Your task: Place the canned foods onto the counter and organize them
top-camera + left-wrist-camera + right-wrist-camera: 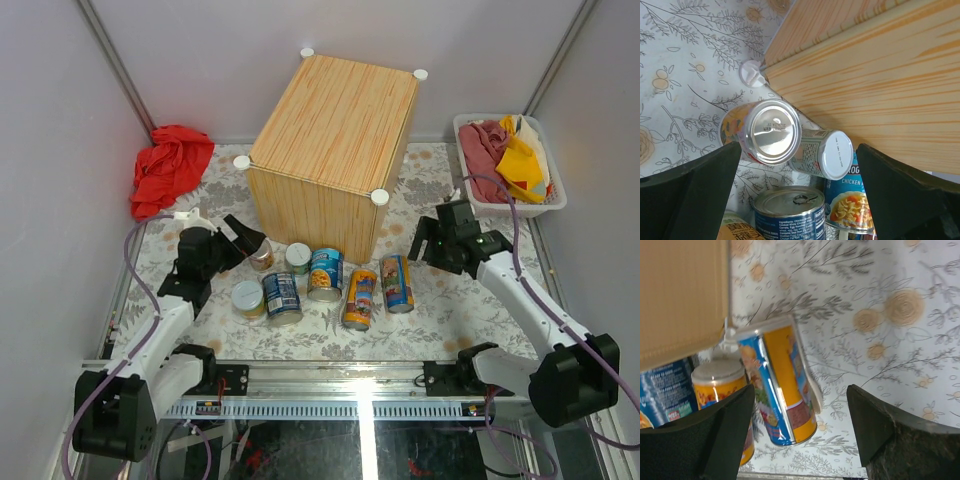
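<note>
The counter (335, 125), a light wooden cube with white corner caps, stands mid-table with nothing on top. Seven cans stand on the floral cloth in front of it: a short brown one (262, 255), a short green-white one (298, 258), two wide blue ones (326, 274) (282, 297), a short green one (248, 299) and two tall orange-blue ones (360, 298) (397, 283). My left gripper (243, 240) is open and empty beside the brown can (772, 131). My right gripper (423, 243) is open and empty, just right of a tall can (785, 385).
A red cloth (170, 168) lies at the back left. A white basket (468, 192) of cloths stands at the back right. Grey walls close in both sides. The counter's front face (875, 75) is close behind the cans.
</note>
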Robot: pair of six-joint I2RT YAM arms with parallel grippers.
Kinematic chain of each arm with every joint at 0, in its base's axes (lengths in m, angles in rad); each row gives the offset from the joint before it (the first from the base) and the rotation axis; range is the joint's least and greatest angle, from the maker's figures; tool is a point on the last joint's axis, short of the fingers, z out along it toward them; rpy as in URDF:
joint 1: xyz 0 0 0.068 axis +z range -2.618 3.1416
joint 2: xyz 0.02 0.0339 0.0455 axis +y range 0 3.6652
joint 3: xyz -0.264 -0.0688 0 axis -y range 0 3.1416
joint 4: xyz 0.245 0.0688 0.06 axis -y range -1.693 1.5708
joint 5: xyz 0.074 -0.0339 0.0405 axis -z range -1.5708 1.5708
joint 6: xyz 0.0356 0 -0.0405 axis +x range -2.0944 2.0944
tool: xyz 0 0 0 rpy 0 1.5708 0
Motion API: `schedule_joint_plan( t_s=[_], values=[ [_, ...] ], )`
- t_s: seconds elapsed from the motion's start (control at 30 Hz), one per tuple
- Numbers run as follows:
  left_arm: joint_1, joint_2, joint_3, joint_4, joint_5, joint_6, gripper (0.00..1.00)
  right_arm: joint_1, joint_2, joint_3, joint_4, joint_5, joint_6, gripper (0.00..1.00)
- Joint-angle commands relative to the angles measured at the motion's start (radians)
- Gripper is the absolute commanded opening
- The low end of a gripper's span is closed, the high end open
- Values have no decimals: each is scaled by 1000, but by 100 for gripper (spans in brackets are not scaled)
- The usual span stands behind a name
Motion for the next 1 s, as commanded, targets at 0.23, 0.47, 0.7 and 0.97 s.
schedule_joint_plan(
  t_s=[0.23,0.47,0.7,0.97],
  values=[
    [-64,-34,-37,79,-43,-14,100,178,-4,-88,98,77,-31,92],
    [-82,-74,-44,47,-48,-7,100,230,53,-106,159,104,-47,95],
    [-97,-95,-38,20,-48,-2,100,244,125,-128,222,114,-39,95],
    [-102,-112,-33,-8,-45,9,100,250,219,-139,292,92,-32,93]
  ],
)
